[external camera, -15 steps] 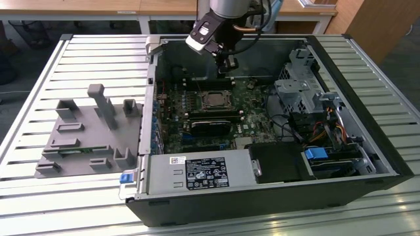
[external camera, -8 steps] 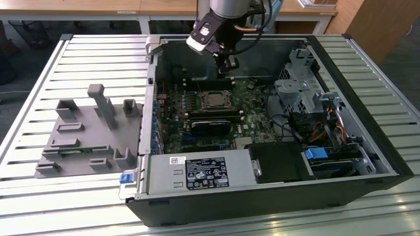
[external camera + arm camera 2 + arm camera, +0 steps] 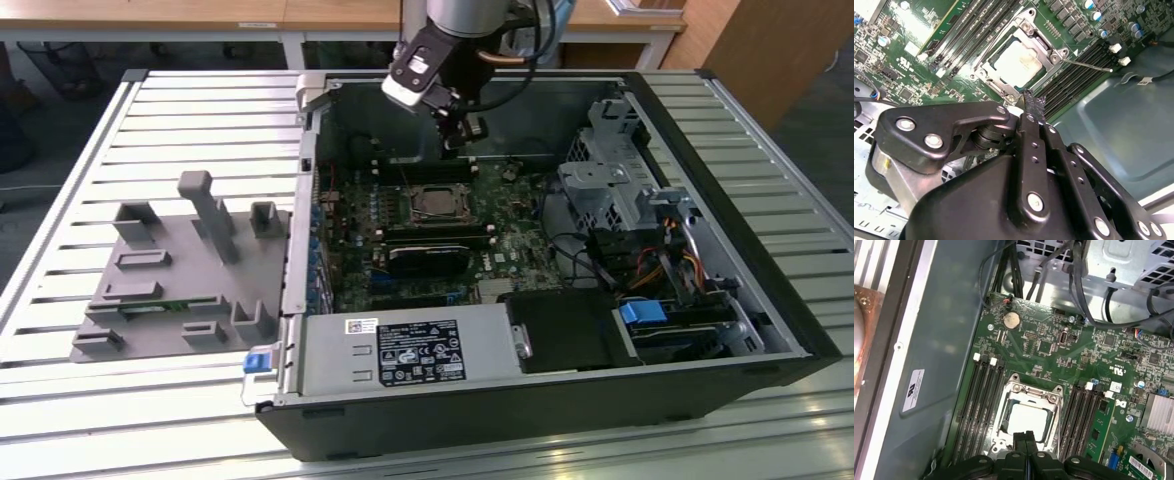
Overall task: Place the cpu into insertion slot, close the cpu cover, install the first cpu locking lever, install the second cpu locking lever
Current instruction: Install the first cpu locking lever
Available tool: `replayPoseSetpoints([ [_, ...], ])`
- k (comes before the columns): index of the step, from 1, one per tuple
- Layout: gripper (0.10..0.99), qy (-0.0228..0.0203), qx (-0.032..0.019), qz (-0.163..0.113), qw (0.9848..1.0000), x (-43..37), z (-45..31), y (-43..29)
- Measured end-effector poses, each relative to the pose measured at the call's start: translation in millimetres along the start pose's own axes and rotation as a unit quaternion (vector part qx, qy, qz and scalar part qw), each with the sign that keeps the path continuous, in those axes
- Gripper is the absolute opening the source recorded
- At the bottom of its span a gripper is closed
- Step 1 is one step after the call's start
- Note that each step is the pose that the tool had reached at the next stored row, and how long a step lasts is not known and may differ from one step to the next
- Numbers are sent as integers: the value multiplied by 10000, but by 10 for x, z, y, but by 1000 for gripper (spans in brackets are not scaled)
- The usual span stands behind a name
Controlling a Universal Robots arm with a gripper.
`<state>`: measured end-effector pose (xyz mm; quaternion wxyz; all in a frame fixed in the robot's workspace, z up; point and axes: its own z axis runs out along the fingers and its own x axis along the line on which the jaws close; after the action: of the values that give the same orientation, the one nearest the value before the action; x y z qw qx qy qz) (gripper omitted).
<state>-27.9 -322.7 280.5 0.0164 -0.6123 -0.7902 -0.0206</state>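
The cpu (image 3: pixel 1019 62) lies in the insertion slot (image 3: pixel 434 203) on the green motherboard, its pale metal top showing through the cut-out centre. The silvery cpu cover (image 3: pixel 1034 390) lies flat over it as a frame around the chip (image 3: pixel 1029 422). A thin metal locking lever (image 3: pixel 1088 65) sticks out from one corner of the socket, across the black memory slots. My gripper (image 3: pixel 461 130) hangs above the board at the far side of the socket, in both wrist views just off the socket's edge. Its fingers (image 3: pixel 1026 437) are shut together with nothing held.
Long black memory slots (image 3: pixel 979 405) flank the socket. A black card (image 3: pixel 427 260) lies nearer the front. The metal drive cage (image 3: pixel 614 190) and cables fill the exterior view's right, a power supply (image 3: pixel 400 350) the front. A grey fixture block (image 3: pixel 174 270) sits outside the case.
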Motion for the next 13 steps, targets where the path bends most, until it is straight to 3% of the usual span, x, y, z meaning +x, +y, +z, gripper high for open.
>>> replayPoseSetpoints([
  [9, 118, 4, 17, -330, 9995, 0, 0, 0],
  [13, 118, 8, 31, -616, 9981, 0, 1, 0],
])
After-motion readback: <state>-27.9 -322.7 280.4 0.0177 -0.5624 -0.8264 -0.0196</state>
